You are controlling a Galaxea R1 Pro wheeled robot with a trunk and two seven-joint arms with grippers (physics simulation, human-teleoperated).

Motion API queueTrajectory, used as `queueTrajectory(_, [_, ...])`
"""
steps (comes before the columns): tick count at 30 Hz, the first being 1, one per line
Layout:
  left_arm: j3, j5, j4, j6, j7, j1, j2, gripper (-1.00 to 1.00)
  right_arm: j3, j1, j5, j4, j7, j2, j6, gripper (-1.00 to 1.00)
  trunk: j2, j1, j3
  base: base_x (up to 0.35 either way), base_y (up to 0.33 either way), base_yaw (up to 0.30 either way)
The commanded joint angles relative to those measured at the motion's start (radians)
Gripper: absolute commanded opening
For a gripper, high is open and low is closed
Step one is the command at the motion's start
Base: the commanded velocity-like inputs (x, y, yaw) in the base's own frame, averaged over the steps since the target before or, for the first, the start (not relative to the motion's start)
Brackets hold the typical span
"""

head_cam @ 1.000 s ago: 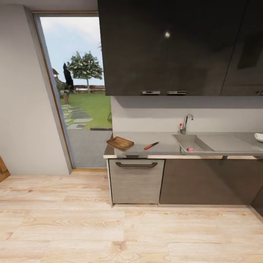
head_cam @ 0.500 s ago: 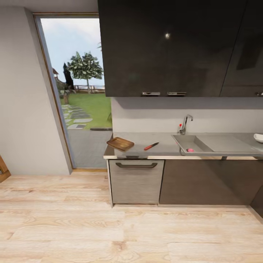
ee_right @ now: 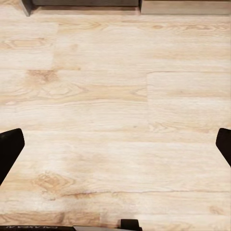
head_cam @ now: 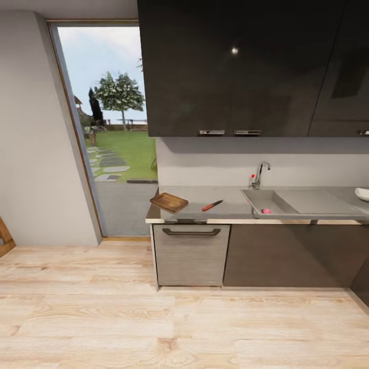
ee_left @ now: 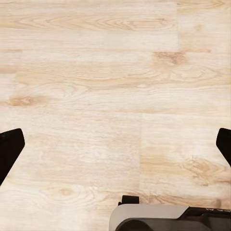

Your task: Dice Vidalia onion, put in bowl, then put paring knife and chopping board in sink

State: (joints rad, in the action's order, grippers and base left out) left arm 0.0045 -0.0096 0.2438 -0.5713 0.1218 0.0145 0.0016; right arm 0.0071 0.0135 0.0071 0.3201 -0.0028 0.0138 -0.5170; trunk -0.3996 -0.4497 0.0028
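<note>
Across the room in the head view, the grey countertop carries the dark brown chopping board at its left end, jutting slightly over the edge. The red-handled paring knife lies to the board's right. Further right, the small pink Vidalia onion lies in the steel sink, near the basin's front. The white bowl stands on the counter at the right frame edge. My left gripper and my right gripper both hang open over the wooden floor, holding nothing.
A chrome tap stands behind the sink and dark wall cabinets hang above. A drawer front with a handle sits under the board. A tall glass door is at the left. Light wood floor lies between me and the counter.
The head view has shifted very slightly, so the camera has moved a little. The things on the counter and in the sink have not moved.
</note>
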Motion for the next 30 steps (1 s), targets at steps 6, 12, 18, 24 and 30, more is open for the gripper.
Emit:
queueTrajectory(6, [0.0, -0.001, 0.002, -0.001, 0.002, 0.001, 0.0, 1.0, 0.001, 0.0, 0.001, -0.001, 0.0, 0.0, -0.003, 1.0, 0.0, 0.0, 0.0, 0.0, 0.0, 0.0])
queueTrajectory(12, [0.0, -0.001, 0.002, -0.001, 0.002, 0.001, 0.0, 1.0, 0.001, 0.0, 0.001, -0.001, 0.0, 0.0, -0.003, 1.0, 0.0, 0.0, 0.0, 0.0, 0.0, 0.0])
queueTrajectory(18, [0.0, -0.003, 0.002, -0.001, 0.002, 0.001, 0.0, 1.0, 0.001, 0.0, 0.001, -0.001, 0.0, 0.0, -0.003, 1.0, 0.0, 0.0, 0.0, 0.0, 0.0, 0.0])
queueTrajectory(24, [-0.002, -0.004, 0.003, -0.004, 0.002, 0.001, 0.0, 1.0, 0.001, 0.0, 0.001, -0.001, 0.0, 0.0, -0.003, 1.0, 0.0, 0.0, 0.0, 0.0, 0.0, 0.0])
queueTrajectory(30, [-0.001, -0.004, 0.003, -0.002, 0.002, 0.001, 0.0, 1.0, 0.001, 0.0, 0.001, -0.001, 0.0, 0.0, -0.003, 1.0, 0.0, 0.0, 0.0, 0.0, 0.0, 0.0])
